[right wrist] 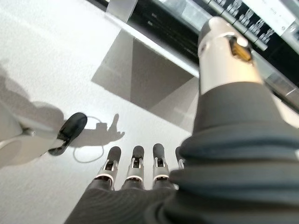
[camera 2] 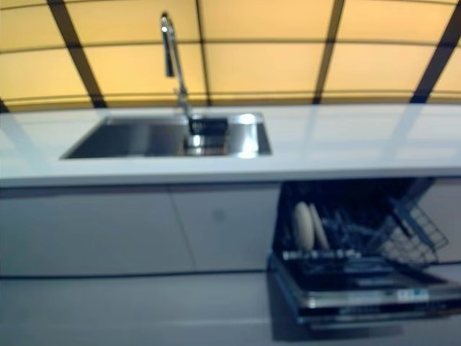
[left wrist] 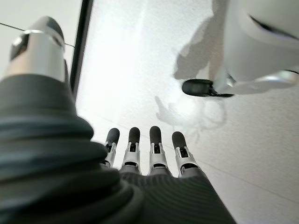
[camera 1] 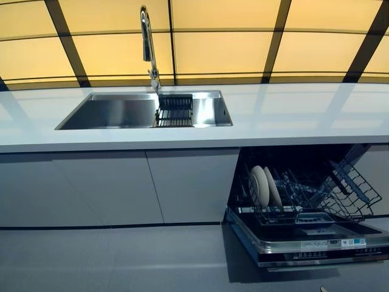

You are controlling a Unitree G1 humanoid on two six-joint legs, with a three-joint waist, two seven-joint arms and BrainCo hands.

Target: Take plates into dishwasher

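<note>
Plates [camera 1: 262,186] in dishwasher rack [camera 1: 316,201], R.

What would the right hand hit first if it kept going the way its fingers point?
Probably the floor. The right hand hangs empty with straight fingers aimed down at bare floor; the open dishwasher door lies off to one side, not in that line.

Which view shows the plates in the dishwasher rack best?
Left eye view: the two plates stand upright on edge at the left end of the pulled-out dishwasher rack, outlines clear. The right eye view shows them in the same spot, but blurred. Neither wrist view shows them; the right wrist view catches only the dishwasher door edge.
</note>
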